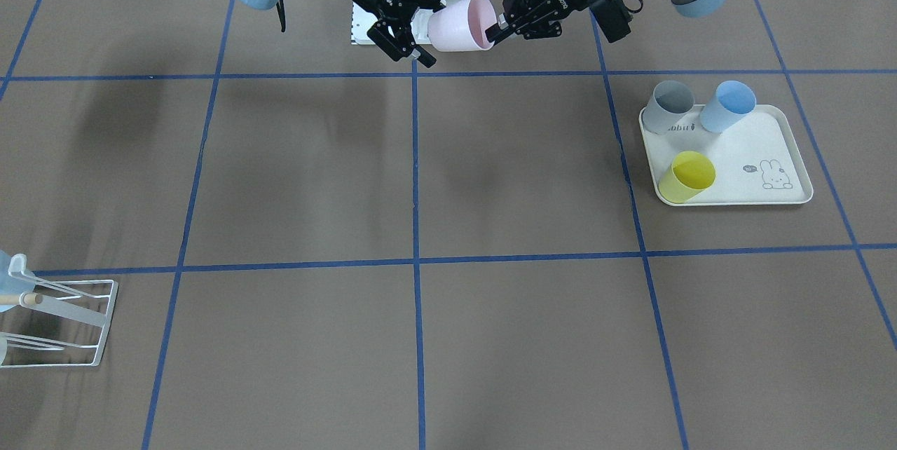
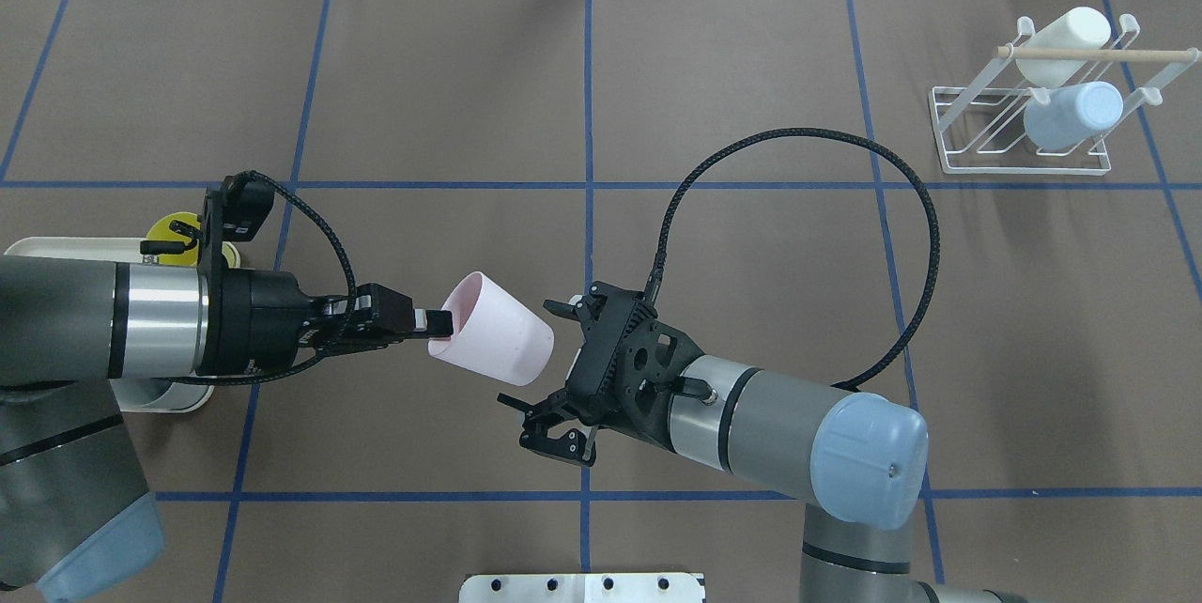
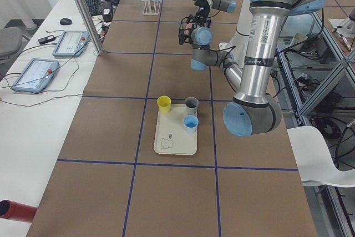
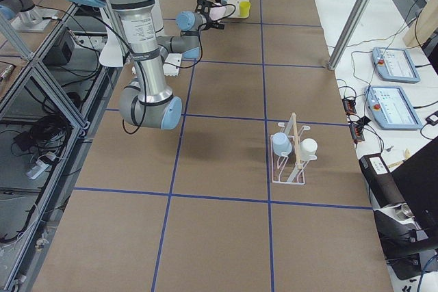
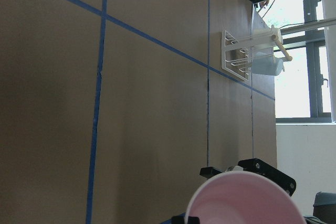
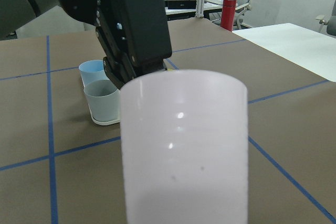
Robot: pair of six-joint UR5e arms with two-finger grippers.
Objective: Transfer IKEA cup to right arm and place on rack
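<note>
The IKEA cup [image 2: 493, 340] is pale pink and hangs on its side above the table. My left gripper [image 2: 439, 323] is shut on its rim, one finger inside the mouth. The cup's base points at the right arm [image 2: 779, 439]. My right gripper [image 2: 554, 370] is open, its fingers spread on either side of the base without closing on it. From the front, the cup [image 1: 459, 26] sits between the left gripper [image 1: 496, 28] and the right gripper [image 1: 420, 21]. The lower middle of the right wrist view is filled by the cup's wall [image 6: 184, 145]. The white wire rack [image 2: 1024, 138] stands at the far right.
The rack holds a white cup [image 2: 1061, 44] and a pale blue cup [image 2: 1075, 115] under its wooden rod. A cream rabbit-print tray [image 1: 743, 152] carries a grey cup [image 1: 666, 106], a blue cup [image 1: 729, 106] and a yellow cup [image 1: 687, 176]. Blue tape lines cross the brown table.
</note>
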